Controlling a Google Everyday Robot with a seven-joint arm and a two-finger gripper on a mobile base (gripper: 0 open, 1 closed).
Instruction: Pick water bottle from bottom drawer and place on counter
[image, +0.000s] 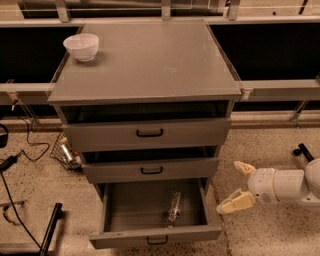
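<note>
Cream two-finger gripper hovers, fingers spread wide, outside the pulled-out grey metal bottom drawer.
The small clear crinkled water bottle lies inside, past its side wall from the gripper, long axis front-to-back.

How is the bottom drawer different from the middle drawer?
The bottom drawer is pulled far out; the middle drawer sticks out only a little. You can see the water bottle lying inside the bottom drawer; the middle drawer's inside is dark and hidden. Both are grey with a black handle. The gripper, fingers open, is beside the bottom drawer, toward the picture's right.
</note>
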